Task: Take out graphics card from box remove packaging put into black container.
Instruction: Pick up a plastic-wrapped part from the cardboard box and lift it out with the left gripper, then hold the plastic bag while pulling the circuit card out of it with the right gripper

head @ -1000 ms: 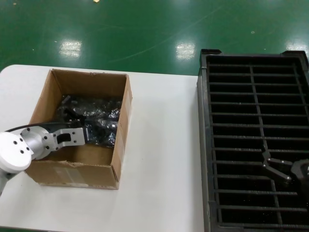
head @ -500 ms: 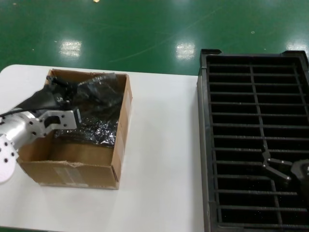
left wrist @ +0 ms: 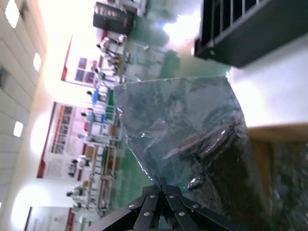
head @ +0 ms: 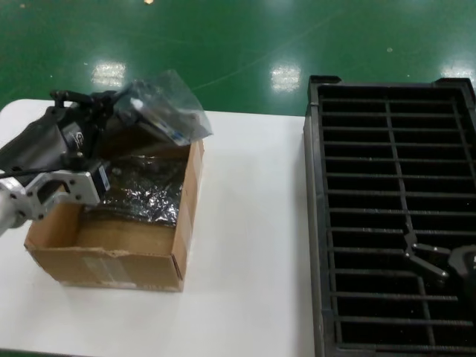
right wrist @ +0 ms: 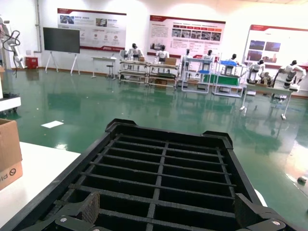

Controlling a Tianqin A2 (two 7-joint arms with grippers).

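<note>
My left gripper [head: 113,104] is shut on the edge of the packaging [head: 160,111], a crinkled translucent bag, and holds it in the air above the far wall of the brown box [head: 111,256]. The graphics card [head: 177,132] shows dimly inside the bag as a dark shape with a blue spot. In the left wrist view the bag [left wrist: 178,120] hangs from the shut gripper [left wrist: 161,188]. My right gripper [head: 418,254] is open and empty above the near part of the black container [head: 394,156]; its pads [right wrist: 90,209] stand wide apart over the slots [right wrist: 163,168].
A second card wrapped in shiny film [head: 145,195] lies in the box. The white table [head: 249,245] lies between the box and the container. The box corner [right wrist: 9,154] shows in the right wrist view. Green floor lies beyond the table.
My left gripper has risen out of the box and moved toward its far wall, lifting the bagged card out with it. The right arm has not moved.
</note>
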